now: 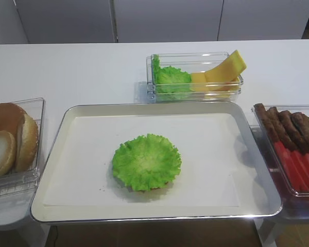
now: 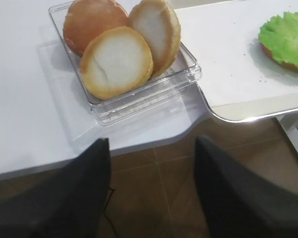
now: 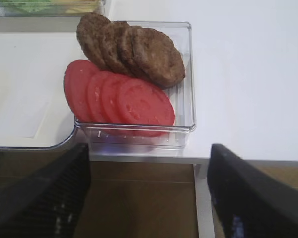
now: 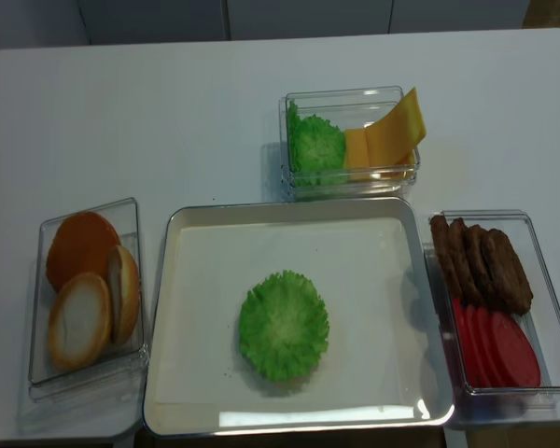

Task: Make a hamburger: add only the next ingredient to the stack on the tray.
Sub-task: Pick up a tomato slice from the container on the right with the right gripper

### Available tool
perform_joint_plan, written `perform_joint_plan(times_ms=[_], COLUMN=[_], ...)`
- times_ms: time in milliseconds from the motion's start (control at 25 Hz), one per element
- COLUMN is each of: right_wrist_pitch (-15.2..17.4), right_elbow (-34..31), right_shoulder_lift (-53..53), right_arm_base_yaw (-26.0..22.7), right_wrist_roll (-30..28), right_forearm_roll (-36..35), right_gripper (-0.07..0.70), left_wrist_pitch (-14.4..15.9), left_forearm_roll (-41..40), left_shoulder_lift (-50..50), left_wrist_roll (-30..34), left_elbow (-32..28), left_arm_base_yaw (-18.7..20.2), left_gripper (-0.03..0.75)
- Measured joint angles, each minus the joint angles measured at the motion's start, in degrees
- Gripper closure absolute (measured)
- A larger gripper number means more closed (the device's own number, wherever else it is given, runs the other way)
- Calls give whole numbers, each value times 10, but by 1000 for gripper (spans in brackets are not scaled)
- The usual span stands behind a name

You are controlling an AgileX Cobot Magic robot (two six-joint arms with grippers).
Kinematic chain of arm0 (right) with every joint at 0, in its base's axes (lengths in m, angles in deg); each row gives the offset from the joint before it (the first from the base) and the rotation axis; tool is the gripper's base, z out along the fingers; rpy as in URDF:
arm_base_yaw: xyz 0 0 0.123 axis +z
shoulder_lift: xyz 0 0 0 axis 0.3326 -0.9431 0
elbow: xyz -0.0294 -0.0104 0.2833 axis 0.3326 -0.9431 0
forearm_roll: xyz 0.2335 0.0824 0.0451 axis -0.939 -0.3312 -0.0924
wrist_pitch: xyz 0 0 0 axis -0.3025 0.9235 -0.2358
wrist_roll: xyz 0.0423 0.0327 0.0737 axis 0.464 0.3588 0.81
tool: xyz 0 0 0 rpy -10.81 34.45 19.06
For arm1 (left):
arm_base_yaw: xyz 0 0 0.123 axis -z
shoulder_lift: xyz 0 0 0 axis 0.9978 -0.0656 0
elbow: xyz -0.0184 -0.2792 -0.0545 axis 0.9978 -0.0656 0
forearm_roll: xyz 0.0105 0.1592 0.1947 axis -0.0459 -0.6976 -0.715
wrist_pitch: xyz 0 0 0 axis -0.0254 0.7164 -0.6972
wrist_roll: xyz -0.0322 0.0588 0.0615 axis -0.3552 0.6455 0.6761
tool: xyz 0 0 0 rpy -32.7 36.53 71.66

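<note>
a white table (image 4: 196,112) carries the silver tray (image 4: 413,308); left of the tray a clear tub of buns (image 4: 86,294), behind it a lettuce-and-cheese tub (image 4: 350,142), right a patty-and-tomato tub (image 4: 493,303).

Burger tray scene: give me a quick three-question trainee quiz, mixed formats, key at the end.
1. True or false: the tomato slices share a tub with the patties.
2. What tops the stack on the tray? A) cheese B) lettuce C) bun top
3. Fill in: the right gripper hangs off the table edge with its fingers ____.

Key: 1 true; 2 B; 3 open, holding nothing.
</note>
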Motion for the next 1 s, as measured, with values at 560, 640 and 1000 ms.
perform_joint_plan(times_ms=[560,640,1000], right_wrist_pitch=[-22,-28,-74], right_elbow=[5,15,87], right_shoulder_lift=[-2,-24,-259], right_arm_base_yaw=[0,0,0], right_wrist_roll=[5,5,16], right_forearm_roll=[-63,-70,-107], right_gripper=[80,82,99], left_wrist_pitch=[0,0,0], left_forearm_roll=[0,0,0], left_shoulder_lift=[0,0,0], left_wrist_roll=[0,0,0], left_elbow=[0,0,0], left_arm_base_yaw=[0,0,0], left_gripper=[314,314,314])
